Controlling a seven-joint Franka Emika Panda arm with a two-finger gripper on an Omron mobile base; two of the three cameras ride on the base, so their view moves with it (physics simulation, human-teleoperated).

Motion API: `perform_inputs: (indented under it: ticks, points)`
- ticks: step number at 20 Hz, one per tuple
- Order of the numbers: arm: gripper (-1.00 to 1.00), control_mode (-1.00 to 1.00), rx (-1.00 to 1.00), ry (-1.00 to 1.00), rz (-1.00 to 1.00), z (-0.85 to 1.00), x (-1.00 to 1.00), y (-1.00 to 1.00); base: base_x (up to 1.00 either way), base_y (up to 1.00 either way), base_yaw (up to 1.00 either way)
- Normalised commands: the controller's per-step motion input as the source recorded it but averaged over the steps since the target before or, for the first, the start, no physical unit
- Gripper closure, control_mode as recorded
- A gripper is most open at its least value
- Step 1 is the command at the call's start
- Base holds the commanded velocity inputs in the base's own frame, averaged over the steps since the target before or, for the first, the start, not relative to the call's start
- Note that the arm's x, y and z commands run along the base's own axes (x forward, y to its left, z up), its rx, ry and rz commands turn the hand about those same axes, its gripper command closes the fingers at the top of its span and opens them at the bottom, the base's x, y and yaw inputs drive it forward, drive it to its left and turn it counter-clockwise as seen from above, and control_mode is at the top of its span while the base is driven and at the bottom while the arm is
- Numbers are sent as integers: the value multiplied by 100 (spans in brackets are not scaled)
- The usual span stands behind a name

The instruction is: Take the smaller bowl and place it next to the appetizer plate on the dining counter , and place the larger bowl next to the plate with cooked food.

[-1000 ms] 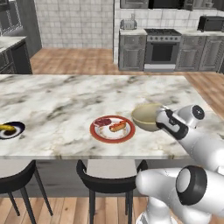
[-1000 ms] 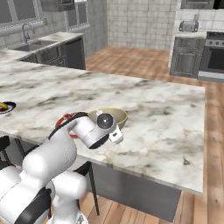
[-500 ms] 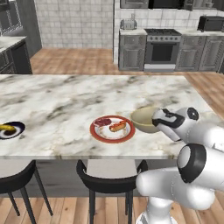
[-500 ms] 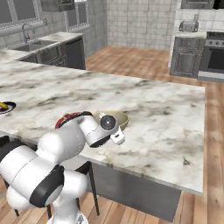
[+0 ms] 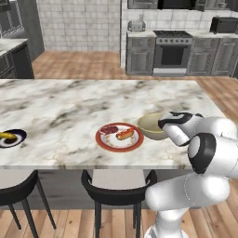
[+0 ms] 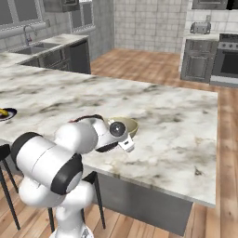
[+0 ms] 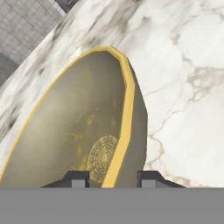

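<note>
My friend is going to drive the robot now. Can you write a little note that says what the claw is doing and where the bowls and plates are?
Claw: open around the rim of the larger bowl, one tip inside, one outside.
The larger bowl sits on the dining counter, right beside the plate with cooked food.
The appetizer plate, with its yellow piece, is far along the counter near the front edge.
Done: the big bowl looks to be in place.
Left: lift away, then fetch the smaller bowl and set it by the appetizer plate.
</note>
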Motion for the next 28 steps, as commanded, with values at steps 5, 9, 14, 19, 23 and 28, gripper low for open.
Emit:
perform_inputs:
  ticks: [5, 9, 14, 19, 23, 28]
  points:
    - [100, -100, 0, 0, 0, -20, 21, -4, 0, 0, 0]
    - [-100, -100, 0, 0, 0, 2, -23, 0, 0, 0, 0]
    - [-100, -100, -2, -6, 4, 54, -35, -7, 0, 0, 0]
    - [-100, -100, -8, 2, 7, 100, 0, -3, 0, 0, 0]
    - [-100, -100, -9, 13, 6, 100, -1, -16, 0, 0, 0]
    - [-100, -100, -4, 34, 4, 100, -37, -23, 0, 0, 0]
